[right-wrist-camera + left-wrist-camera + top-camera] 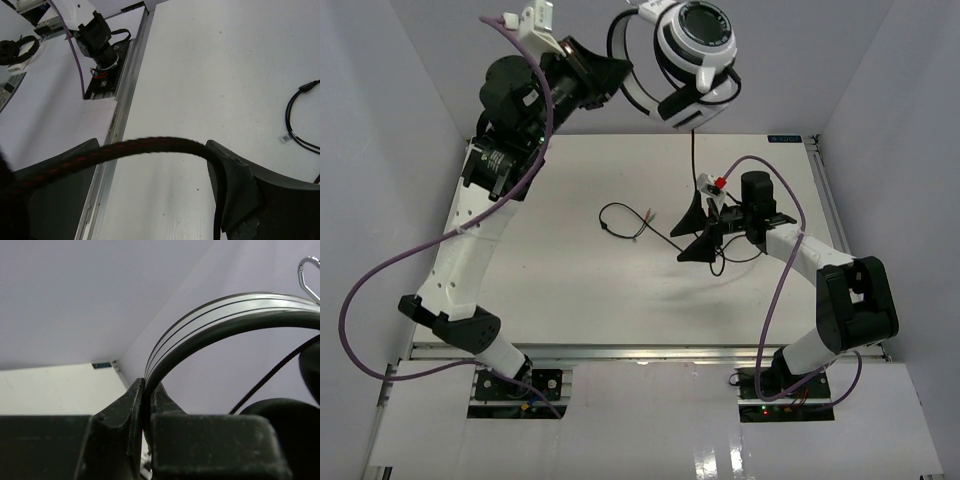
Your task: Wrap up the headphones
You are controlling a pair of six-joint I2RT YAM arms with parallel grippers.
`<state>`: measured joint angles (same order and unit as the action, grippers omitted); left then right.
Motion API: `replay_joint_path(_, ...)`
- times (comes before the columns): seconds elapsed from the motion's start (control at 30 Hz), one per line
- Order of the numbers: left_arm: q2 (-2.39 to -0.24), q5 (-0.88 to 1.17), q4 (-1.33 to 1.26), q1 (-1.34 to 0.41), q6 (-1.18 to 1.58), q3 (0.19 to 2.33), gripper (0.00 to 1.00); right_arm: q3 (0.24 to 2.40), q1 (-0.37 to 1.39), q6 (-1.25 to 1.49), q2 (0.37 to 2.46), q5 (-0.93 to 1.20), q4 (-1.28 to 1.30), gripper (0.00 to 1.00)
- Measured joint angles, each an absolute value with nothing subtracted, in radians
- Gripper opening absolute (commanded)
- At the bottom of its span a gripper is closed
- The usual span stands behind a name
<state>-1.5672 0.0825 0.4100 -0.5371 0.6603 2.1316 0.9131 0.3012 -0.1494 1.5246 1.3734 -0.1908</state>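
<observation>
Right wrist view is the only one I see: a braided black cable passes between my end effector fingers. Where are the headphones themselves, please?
Observer: The white-and-black over-ear headphones hang in the air, high above the white table's far side, raised by the left end effector.
Operator: How does it grip them?
Observer: Its fingers are closed on the white-and-black headband.
Operator: Where does my cable go?
Observer: The thin black cable drops from the headphones to the open right end effector, then loops on the table to its left.
</observation>
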Motion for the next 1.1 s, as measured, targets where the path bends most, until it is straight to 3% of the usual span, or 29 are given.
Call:
replay_joint_path(0.13, -1.604, 0.104, 0.411, -0.402, 0.719, 2.224, 0.0, 0.897, 0.301, -0.168, 1.518, 1.412, -0.179, 0.95)
replay_joint_path(0.47, -1.602, 0.171, 0.469, -0.104, 0.82, 2.19, 0.0, 0.867, 0.295, -0.347, 1.49, 1.459, 0.021, 0.92)
replay_joint_path(0.53, -1.602, 0.18, 0.473, -0.081, 0.826, 2.187, 0.0, 0.867, 0.295, -0.41, 1.49, 1.462, 0.101, 0.95)
replay_joint_path(0.7, -1.595, 0.22, 0.459, -0.038, 0.868, 2.156, 0.0, 0.868, 0.295, -0.52, 1.48, 1.469, 0.26, 0.9)
replay_joint_path(1.1, -1.589, 0.252, 0.413, -0.013, 0.954, 2.066, 0.0, 0.92, 0.291, -0.557, 1.458, 1.46, 0.36, 0.9)
